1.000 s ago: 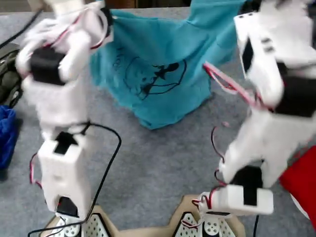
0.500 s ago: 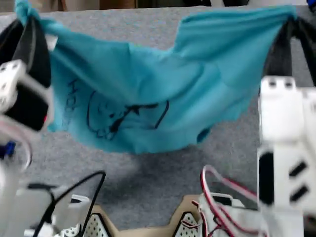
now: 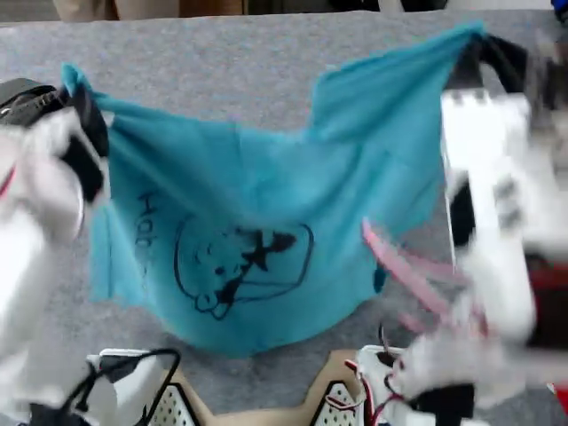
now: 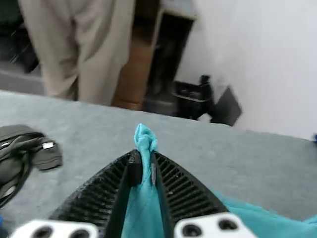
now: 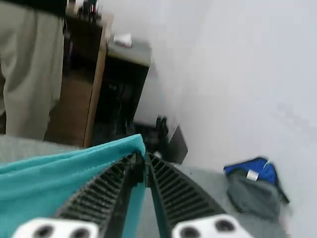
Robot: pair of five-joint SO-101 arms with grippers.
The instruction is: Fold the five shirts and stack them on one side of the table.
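A teal shirt (image 3: 266, 213) with a black drawing on it hangs spread out in the air between my two grippers. My left gripper (image 3: 78, 96) is shut on its left corner, and in the left wrist view the black fingers (image 4: 168, 181) pinch a tuft of teal cloth (image 4: 144, 141). My right gripper (image 3: 475, 43) is shut on the far right corner, held higher than the left. Its wrist view has the teal fabric (image 5: 59, 183) clamped in the right gripper (image 5: 145, 171). The shirt's lower hem hangs close to the arm bases at the table's front.
A red garment (image 3: 550, 288) lies at the table's right edge behind the right arm. A dark grey garment (image 4: 22, 148) lies on the grey table (image 3: 248, 71) to the left. Blue and grey clothes (image 5: 252, 186) lie farther off. A person stands beyond the table's far edge.
Both arms lifted the bunched shirt and pulled its corners apart. Since half a second ago the left corner has risen and the shirt hangs higher, nearer the front.
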